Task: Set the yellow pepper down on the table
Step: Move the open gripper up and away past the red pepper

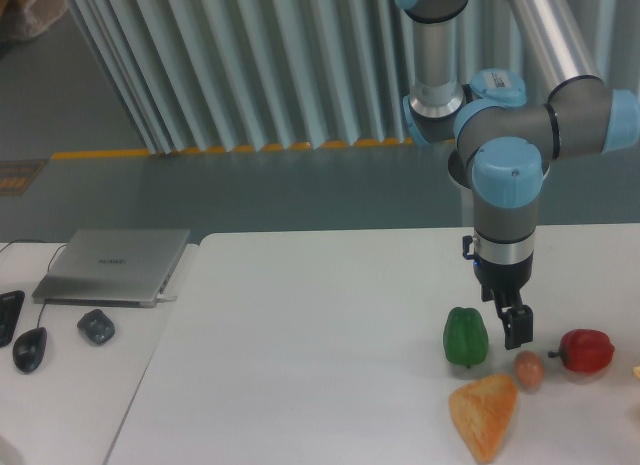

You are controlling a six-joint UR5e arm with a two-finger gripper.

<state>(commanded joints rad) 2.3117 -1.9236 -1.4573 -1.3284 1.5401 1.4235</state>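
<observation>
Table (300,355): open white expanse left of green pepper (466,336), tool (516,335) just right.

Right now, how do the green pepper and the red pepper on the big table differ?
The green pepper stands upright left of the gripper; the red pepper lies on its side to the right, stem toward the small brownish round item. The green one looks taller, the red one wider and flatter. Both are glossy and rest ungripped on the white table.
</observation>
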